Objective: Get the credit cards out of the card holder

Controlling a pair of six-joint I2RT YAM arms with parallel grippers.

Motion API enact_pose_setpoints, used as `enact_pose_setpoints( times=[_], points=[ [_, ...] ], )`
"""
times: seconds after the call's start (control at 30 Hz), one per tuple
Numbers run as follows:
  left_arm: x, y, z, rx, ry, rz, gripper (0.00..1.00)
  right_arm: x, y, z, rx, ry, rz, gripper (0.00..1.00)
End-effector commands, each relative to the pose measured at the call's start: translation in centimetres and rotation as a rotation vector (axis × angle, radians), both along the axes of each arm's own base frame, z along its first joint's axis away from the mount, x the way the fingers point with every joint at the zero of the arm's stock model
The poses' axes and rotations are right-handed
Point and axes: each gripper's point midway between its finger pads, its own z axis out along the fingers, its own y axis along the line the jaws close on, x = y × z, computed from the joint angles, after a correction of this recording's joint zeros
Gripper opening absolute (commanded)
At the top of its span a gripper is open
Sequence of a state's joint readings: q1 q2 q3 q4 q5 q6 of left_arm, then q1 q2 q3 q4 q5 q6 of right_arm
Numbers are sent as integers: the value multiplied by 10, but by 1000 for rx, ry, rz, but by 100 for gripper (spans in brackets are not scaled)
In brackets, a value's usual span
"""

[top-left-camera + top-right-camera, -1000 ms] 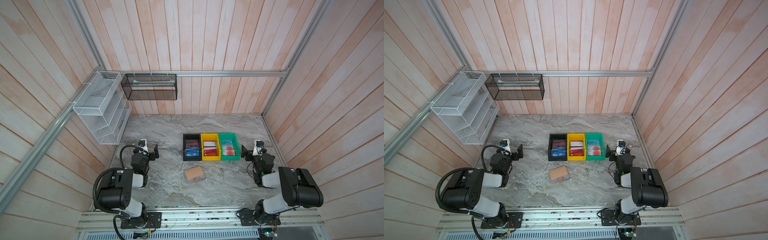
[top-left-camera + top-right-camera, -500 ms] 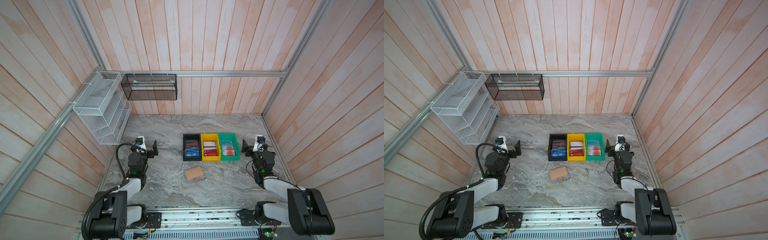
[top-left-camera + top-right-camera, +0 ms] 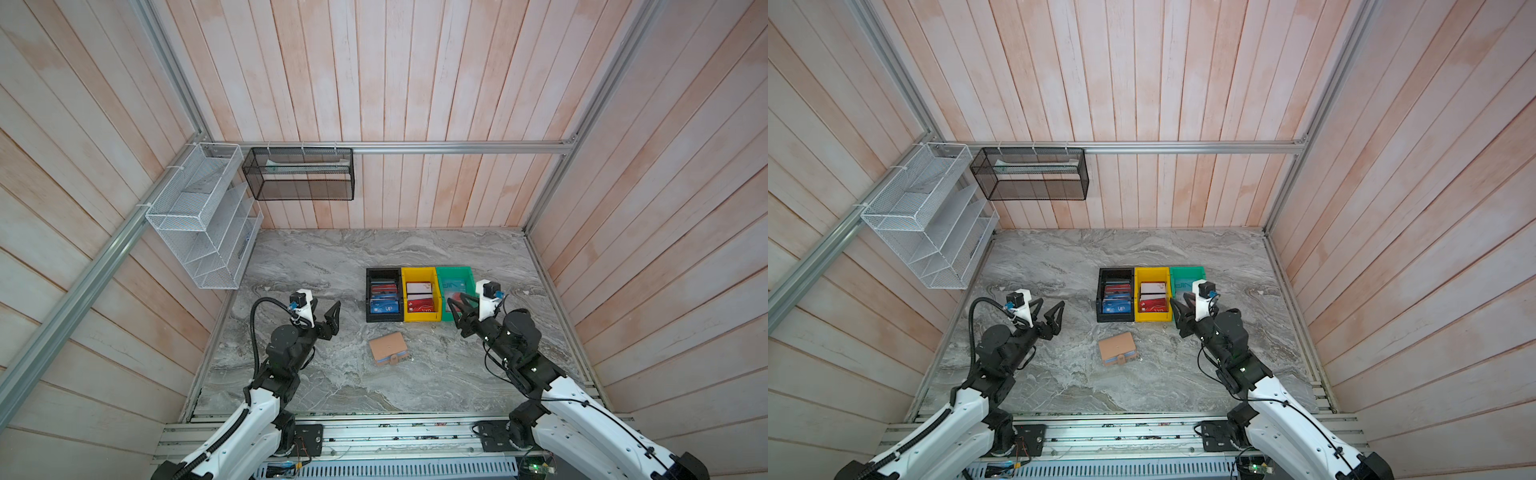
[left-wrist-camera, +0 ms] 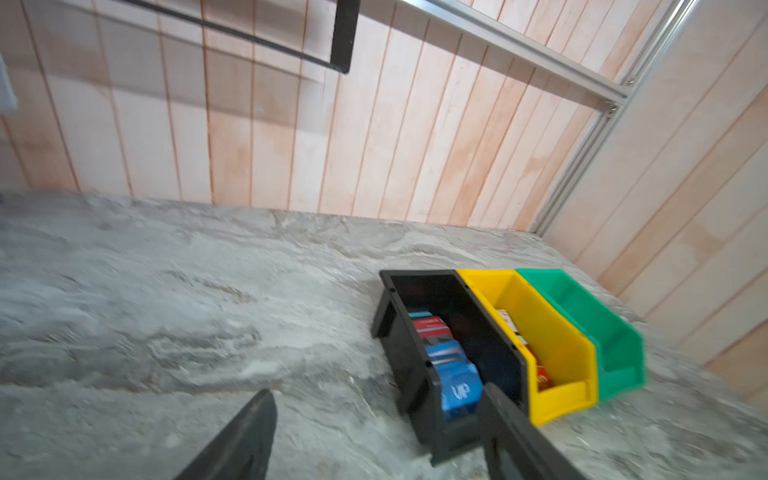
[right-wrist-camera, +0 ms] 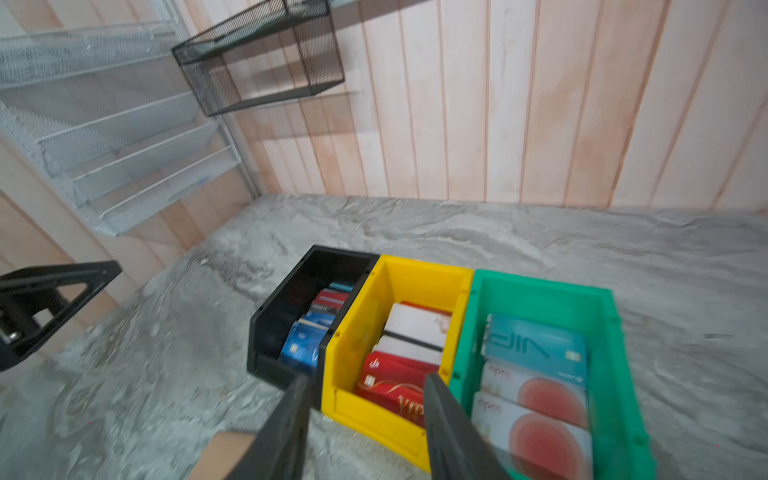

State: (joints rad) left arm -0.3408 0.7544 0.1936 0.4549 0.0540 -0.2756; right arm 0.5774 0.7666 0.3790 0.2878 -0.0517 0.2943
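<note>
Card holder: tan booklet wallet lying flat and shut on the grey marble tabletop, cover up, with a bluish sleeve edge and a small tab showing on its near side. In both top views it sits between the two arms, on the robot's side of three bins and apart from them; a tan corner also enters the right wrist view.

Credit cards: those visible lie in the bins, which stand touching in a row. The black bin holds blue and red cards, the front one marked "VIP". The yellow bin holds white and red ones. The green bin holds a teal "VIP" card and pale cards with a red circle.

Left gripper: fingers spread wide, nothing between them, raised over bare marble left of the black bin.

Right gripper: fingers parted more narrowly, holding nothing, poised at the near ends of the yellow and green bins.

Surroundings: a white wire rack on the left wall and a black mesh basket on the back wall.
</note>
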Motion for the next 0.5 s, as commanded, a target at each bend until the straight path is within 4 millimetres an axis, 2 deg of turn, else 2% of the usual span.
enact_pose_setpoints(
  times=[0.0,0.13,0.2,0.3,0.47],
  points=[
    [-14,-8,-19,-79,104,-15,68,-27,20,-61,-2,240,65,32],
    [-21,-25,-30,-108,151,-61,58,-40,37,-95,-14,321,96,8],
    [-21,-33,-40,-101,191,-78,50,-44,43,-106,-31,349,107,1],
    [-21,-45,-56,-103,250,-109,37,-49,53,-120,-79,381,130,0],
    [-21,-67,-70,-106,310,-158,23,-52,67,-139,-139,431,159,0]
  ],
)
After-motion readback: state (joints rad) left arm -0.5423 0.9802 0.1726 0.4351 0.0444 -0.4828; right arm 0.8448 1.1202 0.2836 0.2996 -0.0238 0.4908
